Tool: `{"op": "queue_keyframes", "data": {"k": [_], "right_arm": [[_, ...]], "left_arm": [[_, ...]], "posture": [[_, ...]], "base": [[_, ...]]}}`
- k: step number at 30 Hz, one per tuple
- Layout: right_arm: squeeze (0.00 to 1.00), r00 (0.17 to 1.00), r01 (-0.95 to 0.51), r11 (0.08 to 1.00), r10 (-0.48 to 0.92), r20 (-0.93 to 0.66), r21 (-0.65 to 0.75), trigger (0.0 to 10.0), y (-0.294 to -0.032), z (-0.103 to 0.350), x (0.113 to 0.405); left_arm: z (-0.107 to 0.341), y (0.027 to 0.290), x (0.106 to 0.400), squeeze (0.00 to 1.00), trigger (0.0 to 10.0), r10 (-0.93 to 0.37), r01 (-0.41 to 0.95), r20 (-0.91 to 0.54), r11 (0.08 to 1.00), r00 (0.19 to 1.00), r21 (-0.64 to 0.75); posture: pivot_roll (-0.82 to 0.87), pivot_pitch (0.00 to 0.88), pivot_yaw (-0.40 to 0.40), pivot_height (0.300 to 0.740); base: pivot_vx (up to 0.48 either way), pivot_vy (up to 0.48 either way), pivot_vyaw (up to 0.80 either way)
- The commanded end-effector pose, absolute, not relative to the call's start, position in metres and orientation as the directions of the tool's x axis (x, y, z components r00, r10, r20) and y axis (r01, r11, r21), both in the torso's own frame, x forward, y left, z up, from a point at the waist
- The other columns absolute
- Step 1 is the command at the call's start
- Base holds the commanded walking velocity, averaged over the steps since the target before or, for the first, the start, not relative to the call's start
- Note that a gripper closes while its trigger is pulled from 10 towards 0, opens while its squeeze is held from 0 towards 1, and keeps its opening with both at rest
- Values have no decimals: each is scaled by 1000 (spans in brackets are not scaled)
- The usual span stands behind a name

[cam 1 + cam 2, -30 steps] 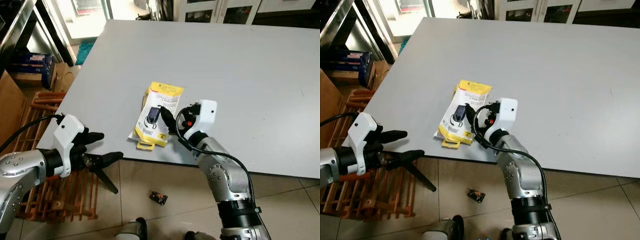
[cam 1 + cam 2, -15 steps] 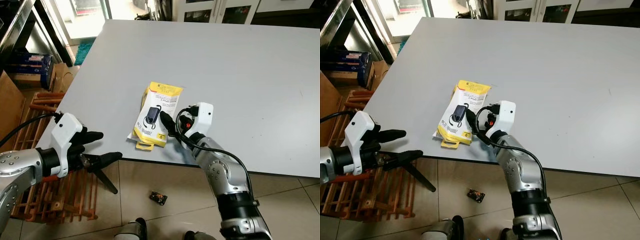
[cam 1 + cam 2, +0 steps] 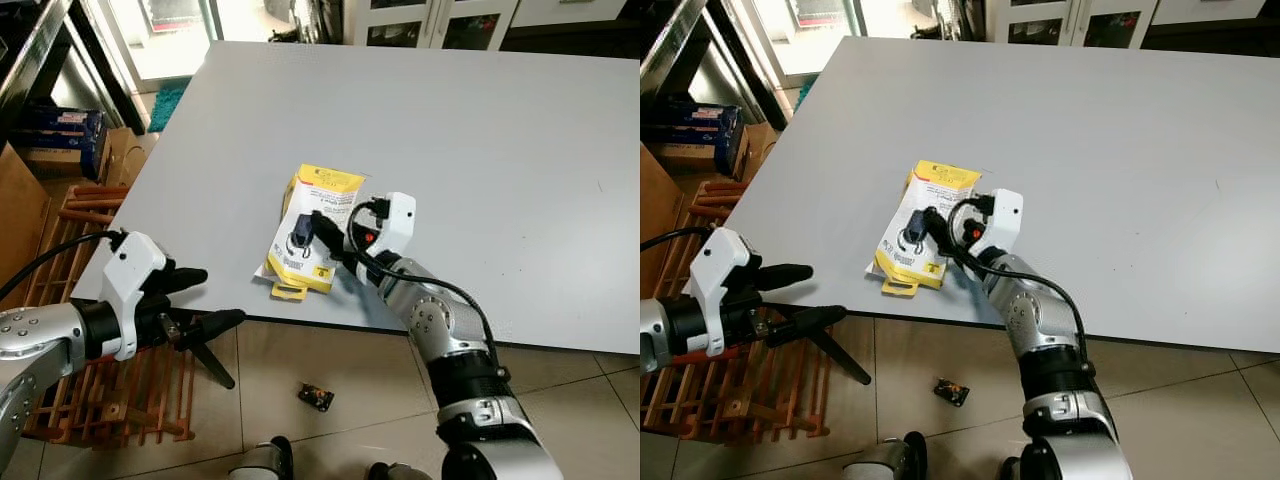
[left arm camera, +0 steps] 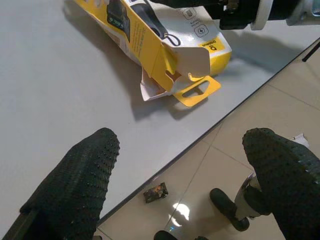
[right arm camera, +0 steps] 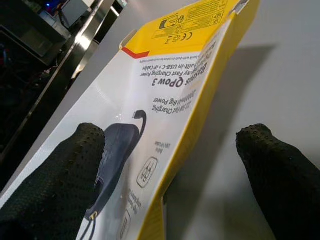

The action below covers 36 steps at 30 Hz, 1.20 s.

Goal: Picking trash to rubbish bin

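At the lower left of the left eye view, the left gripper [image 3: 205, 303] hangs off the table's near edge over the tiled floor, its two long black fingers spread apart and holding nothing; their pads are rubbery and covered in fine dots [image 4: 82, 185]. On the beige tiles below centre lies a small dark wrapper [image 3: 316, 396]. Just above it runs the near edge of the smooth, matte grey table [image 3: 500, 130]. Near that edge, at centre, lies the flat yellow-and-white cardboard charger box [image 3: 313, 230], glossy, with an open hang-tab flap toward the edge. The right gripper [image 3: 330, 237] sits on it with fingers parted, one dotted finger [image 5: 60, 185] over the box's printed face, the other [image 5: 285, 175] over the bare table beside it.
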State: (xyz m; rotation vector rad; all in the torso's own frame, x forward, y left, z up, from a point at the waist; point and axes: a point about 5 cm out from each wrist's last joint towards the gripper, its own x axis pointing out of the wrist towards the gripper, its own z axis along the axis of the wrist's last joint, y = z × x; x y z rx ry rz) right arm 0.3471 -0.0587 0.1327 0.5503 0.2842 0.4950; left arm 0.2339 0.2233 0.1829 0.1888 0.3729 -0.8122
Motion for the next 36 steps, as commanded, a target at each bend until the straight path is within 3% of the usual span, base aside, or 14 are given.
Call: {"op": "queue_keyframes", "data": {"k": [1, 13, 14, 15, 16, 36], "right_arm": [[0, 809, -339, 722, 551, -205, 603, 10000, -50, 113, 342], [0, 782, -397, 739, 583, -220, 544, 9922, -34, 113, 347], [0, 783, -404, 742, 583, -217, 535, 1412, -32, 114, 348], [0, 783, -408, 743, 583, -215, 530, 1412, -31, 115, 349], [0, 783, -411, 742, 585, -212, 529, 0, -29, 116, 349], [0, 786, -415, 746, 582, -208, 520, 0, -32, 110, 352]], "left_arm": [[186, 224, 231, 0, 10000, -667, 735, -394, 678, 633, 33], [185, 223, 231, 0, 10000, -665, 732, -394, 680, 635, 33], [184, 222, 231, 0, 10000, -665, 732, -393, 680, 635, 32], [184, 222, 231, 0, 10000, -666, 732, -392, 680, 635, 31], [184, 222, 231, 0, 10000, -666, 732, -391, 681, 636, 31], [185, 219, 232, 0, 10000, -672, 739, -390, 673, 630, 35]], "posture": [[225, 195, 30, 740], [226, 198, 27, 740], [225, 197, 23, 740], [225, 197, 23, 740], [225, 197, 22, 740], [221, 193, 29, 740]], "base": [[0, 0, 0], [0, 0, 0], [0, 0, 0], [0, 0, 0], [0, 0, 0], [0, 0, 0]]}}
